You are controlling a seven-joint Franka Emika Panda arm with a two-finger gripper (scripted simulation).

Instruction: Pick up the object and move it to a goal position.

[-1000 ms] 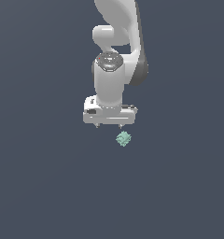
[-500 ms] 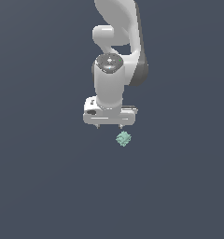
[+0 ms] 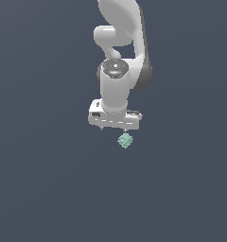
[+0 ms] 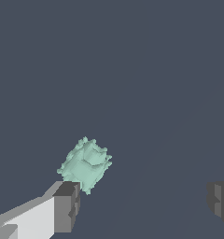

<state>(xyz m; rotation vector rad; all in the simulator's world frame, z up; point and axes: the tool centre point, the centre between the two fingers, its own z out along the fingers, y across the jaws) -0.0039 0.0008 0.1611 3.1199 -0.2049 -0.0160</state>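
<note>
White links of the arm [image 3: 120, 47] descend from the top of the exterior view and end in a vertical wrist cylinder, with the gripper [image 3: 114, 128] pointing straight down over the flat grey-blue floor [image 3: 44, 179]. The gripper body lies roughly across the exterior view, slightly tilted, lower on that view's right. Its two dark-tipped fingers [image 4: 67, 206] are spread wide apart, with nothing between them.

The object [image 3: 125, 140], a pale mint-green lump with jagged edges, lies on the floor just below the gripper in the exterior view, toward that view's right end of the gripper body. In the wrist view the object [image 4: 86, 164] sits just beside one fingertip, outside the gap between the fingers; contact cannot be determined. The object is roughly as wide as it is long, so no clear long axis or heading is discernible.
</note>
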